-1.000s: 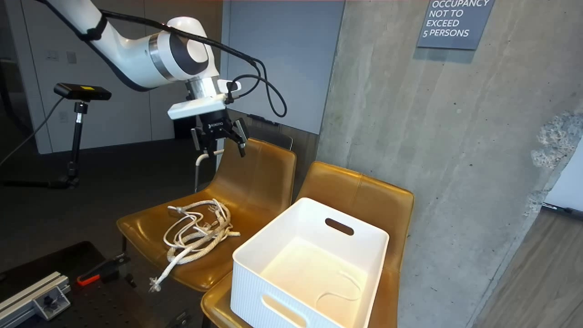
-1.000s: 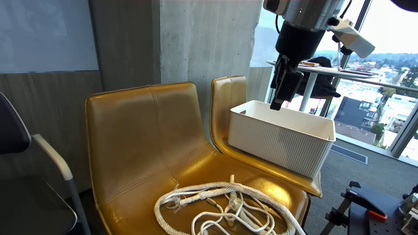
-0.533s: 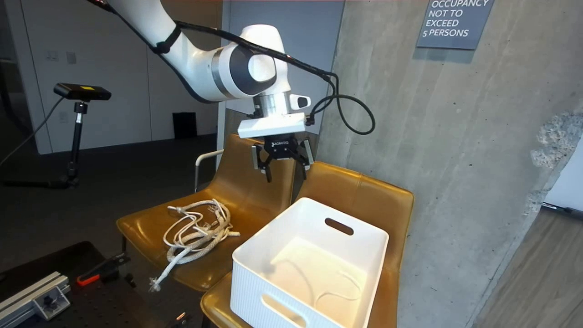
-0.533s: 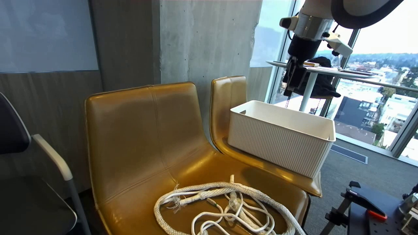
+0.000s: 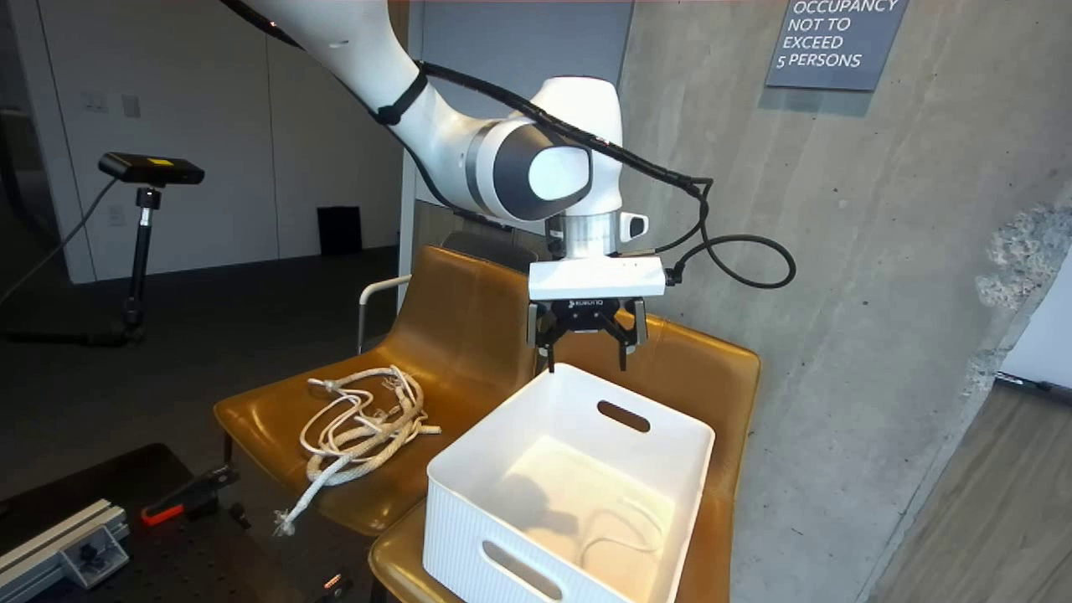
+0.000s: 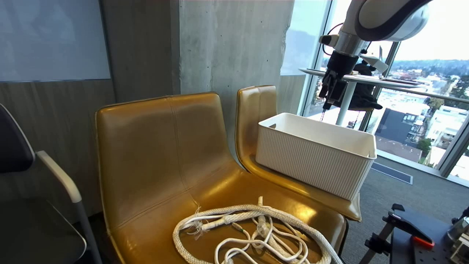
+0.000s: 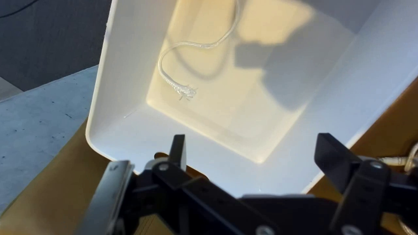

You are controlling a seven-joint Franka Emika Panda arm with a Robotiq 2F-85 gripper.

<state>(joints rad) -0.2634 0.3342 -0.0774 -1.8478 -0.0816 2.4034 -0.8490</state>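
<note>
My gripper [image 5: 586, 367] is open and empty above the far end of a white ribbed bin [image 5: 469, 536]. It also shows from the side in an exterior view [image 6: 327, 104]. In the wrist view the fingers [image 7: 251, 137] are wide apart, with the bin [image 7: 125, 49] below them and nothing between them. A thin white cord [image 7: 202, 45] with a frayed end lies on the bin floor. The bin [image 6: 311, 161] stands on a tan chair. A coil of thick and thin white rope [image 5: 409, 410] lies on the neighbouring chair; it also shows close up [image 6: 234, 218].
The rope's chair [image 5: 469, 327] and the bin's chair [image 5: 703, 368] stand side by side before a concrete pillar [image 5: 821, 293]. A clamp with a red part [image 5: 167, 512] is on a dark bench. A camera on a stand [image 5: 151, 169] is at the left.
In an exterior view the arm has moved right and down, from above the rope's chair to above the bin's far end. Its shadow now falls inside the bin. The gripper stays open; rope and bin are unmoved.
</note>
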